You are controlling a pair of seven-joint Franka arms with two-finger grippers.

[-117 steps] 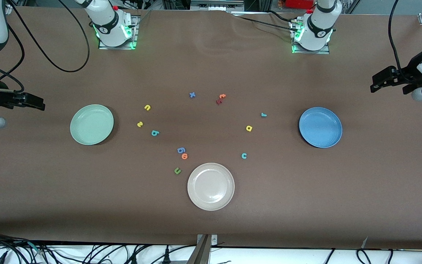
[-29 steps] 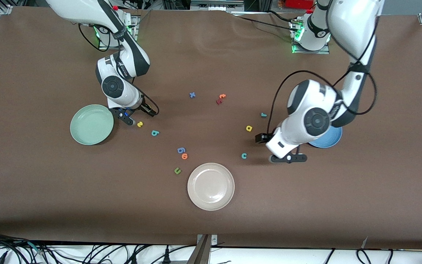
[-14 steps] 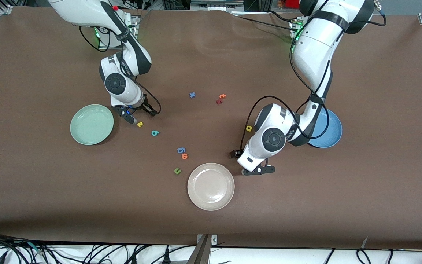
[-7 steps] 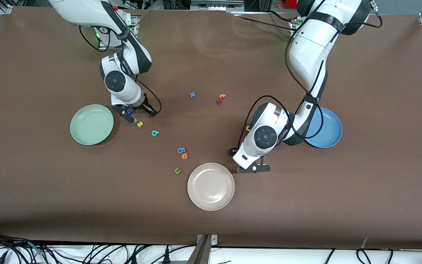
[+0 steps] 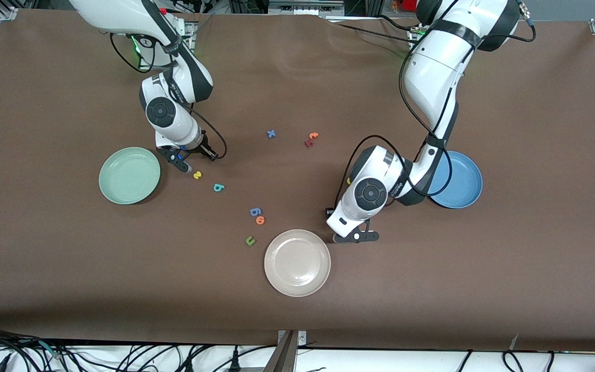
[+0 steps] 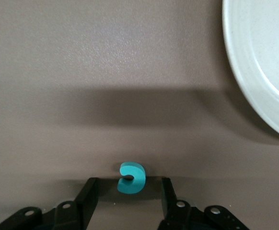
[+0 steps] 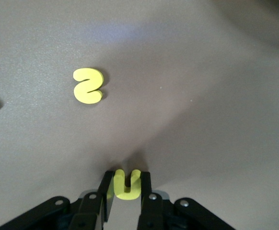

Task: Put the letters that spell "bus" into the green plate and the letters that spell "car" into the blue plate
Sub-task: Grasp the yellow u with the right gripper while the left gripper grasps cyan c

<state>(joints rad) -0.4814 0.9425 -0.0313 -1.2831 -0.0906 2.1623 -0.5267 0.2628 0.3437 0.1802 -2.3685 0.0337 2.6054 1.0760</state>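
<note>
Near the white plate [image 5: 297,263] we see stray letters: a green u [image 5: 250,240], an orange o [image 5: 260,220] and a blue a [image 5: 255,211]. By the green plate [image 5: 129,175], our right gripper [image 7: 127,186] is pinched on the yellow u [image 7: 127,184], with the yellow s [image 7: 87,86] nearby. Toward the blue plate [image 5: 462,181], our left gripper [image 6: 128,189] stands half-open around the teal c [image 6: 131,177], fingers [image 6: 87,191] not touching it.

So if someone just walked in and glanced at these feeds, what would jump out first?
Both arms are down among the letters at once. The right gripper is shut on the yellow u beside the green plate. The left gripper straddles the teal c beside the beige-white plate, fingers not yet touching it.
</note>
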